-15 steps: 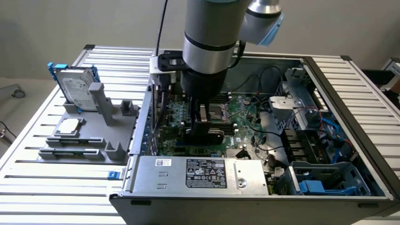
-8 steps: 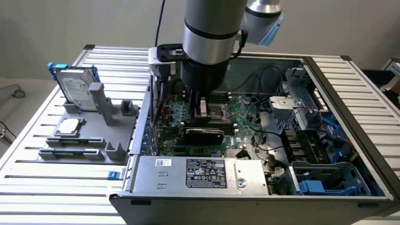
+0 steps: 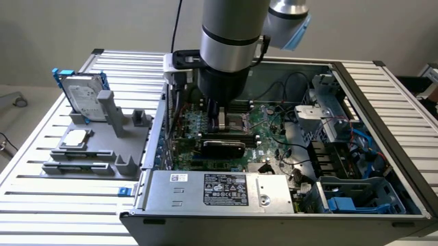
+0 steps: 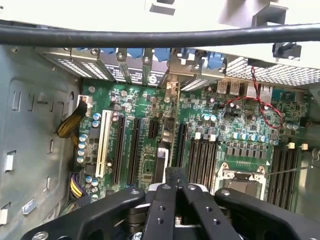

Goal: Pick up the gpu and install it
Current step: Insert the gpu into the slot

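Open PC case [image 3: 274, 230] sits on a slatted aluminium table [image 3: 61, 205]. The power supply [image 3: 178, 189] lies along the near edge, label up. Green motherboard [image 4: 220, 107] carries a bare CPU socket [image 4: 243, 180], with black memory slots [image 4: 202, 160] beside it. One white expansion slot [image 4: 103, 145] has black slots [image 4: 120, 150] next to it. A yellow-black wire bundle [image 4: 70, 122] and a red-black twisted pair [image 4: 260, 102] run over the board. Grey fixture [image 3: 79, 168] stands at the exterior view's left, with the hard drive [image 3: 85, 100] upright in its blue frame [image 3: 60, 77] and a square silver chip [image 3: 75, 136] lying flat. Blue drive carrier [image 3: 342, 204] is in the case's near corner, at the exterior view's right.
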Robot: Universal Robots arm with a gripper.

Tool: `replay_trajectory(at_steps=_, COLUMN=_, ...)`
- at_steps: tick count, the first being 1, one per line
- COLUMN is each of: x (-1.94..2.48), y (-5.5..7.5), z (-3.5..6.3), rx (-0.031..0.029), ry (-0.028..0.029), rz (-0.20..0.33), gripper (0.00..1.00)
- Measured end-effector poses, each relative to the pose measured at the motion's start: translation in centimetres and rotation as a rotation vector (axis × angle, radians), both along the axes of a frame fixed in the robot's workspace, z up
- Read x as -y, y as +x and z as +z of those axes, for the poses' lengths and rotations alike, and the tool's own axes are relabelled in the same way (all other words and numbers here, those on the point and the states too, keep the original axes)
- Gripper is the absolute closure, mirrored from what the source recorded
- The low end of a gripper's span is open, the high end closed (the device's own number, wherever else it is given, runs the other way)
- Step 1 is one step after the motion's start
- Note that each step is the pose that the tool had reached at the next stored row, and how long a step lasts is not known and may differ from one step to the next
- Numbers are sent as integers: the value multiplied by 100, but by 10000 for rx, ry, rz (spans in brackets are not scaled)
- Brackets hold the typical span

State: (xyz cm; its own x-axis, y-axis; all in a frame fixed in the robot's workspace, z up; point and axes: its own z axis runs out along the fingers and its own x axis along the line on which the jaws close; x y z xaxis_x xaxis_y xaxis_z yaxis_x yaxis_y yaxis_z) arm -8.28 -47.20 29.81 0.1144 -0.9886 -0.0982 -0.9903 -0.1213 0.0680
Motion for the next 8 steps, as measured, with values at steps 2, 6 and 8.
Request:
replay_trajectory(at_steps=2, x=0, y=-6, z=-24, rx=0, ry=-5, rz=-87, gripper=89)
replay_trajectory(at_steps=6, x=0, y=-8, z=-80, rx=1, ry=-52, rz=-268, gripper=89)
replay_trajectory(at_steps=8, x=0, y=-8, z=-96, rx=1, ry=-84, rz=-340, gripper=89)
